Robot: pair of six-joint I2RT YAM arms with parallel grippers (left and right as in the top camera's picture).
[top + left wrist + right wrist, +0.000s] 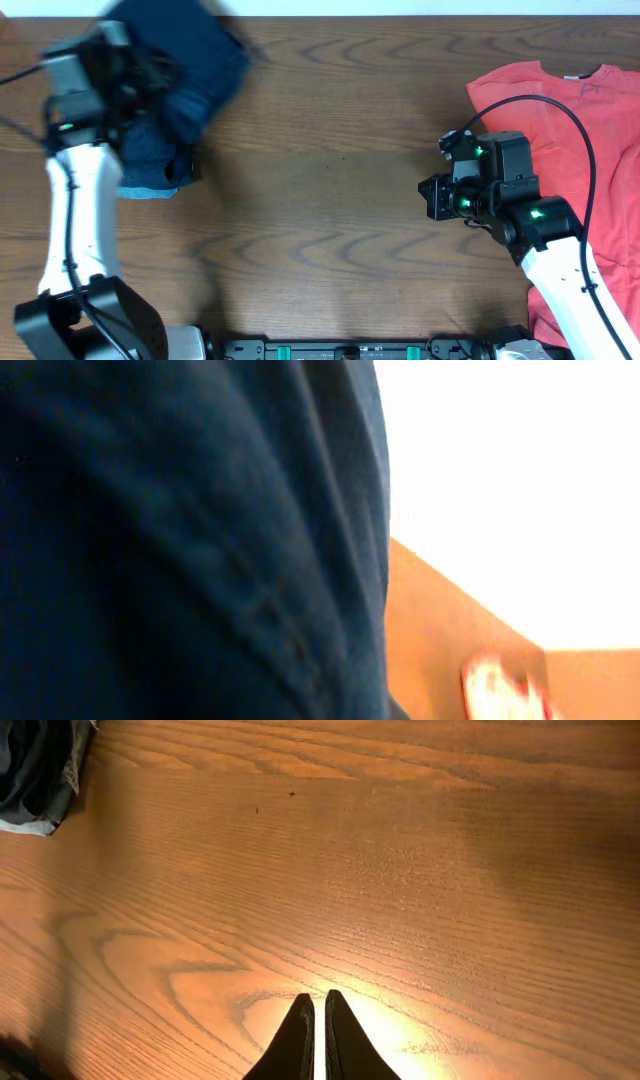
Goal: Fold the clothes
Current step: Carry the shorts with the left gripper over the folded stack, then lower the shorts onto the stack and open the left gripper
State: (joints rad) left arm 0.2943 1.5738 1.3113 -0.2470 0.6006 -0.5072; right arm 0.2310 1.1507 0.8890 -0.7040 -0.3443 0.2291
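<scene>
Seen from overhead, the left arm (75, 220) rises from its base at the near left edge of the bench (320, 150) as a long white link reaching straight away toward the far left corner, where its wrist bends to the right. The left end effector (140, 68) is smeared by blur at the top of that reach, pressed together on a navy garment (195, 55) that bunches just to its right and sits lifted above the wood. In the left wrist view that same dark cloth (180, 540) fills most of the picture right against the camera, hiding the fingers, with a strip of bench showing past its right edge. Directly below the left end effector and a little nearer the robot lies a navy pile (150, 165) of similar dark pieces with a paler edge showing, resting flat on the bench. To the right of this is a wide stretch of bare wood grain. Further right, the right arm (570, 270) comes up from the near right corner, angled inward, its wrist turned so the right end effector (432, 197) points left across the bench, well apart from the navy pile. In the right wrist view its two black fingers (300, 1040) are pressed together, pinching nothing, well above the wood, with the navy pile (35, 765) far ahead at the upper left. Behind and to the right of this end effector, a coral-red T-shirt (600, 120) lies spread on the bench, partly under the arm.
</scene>
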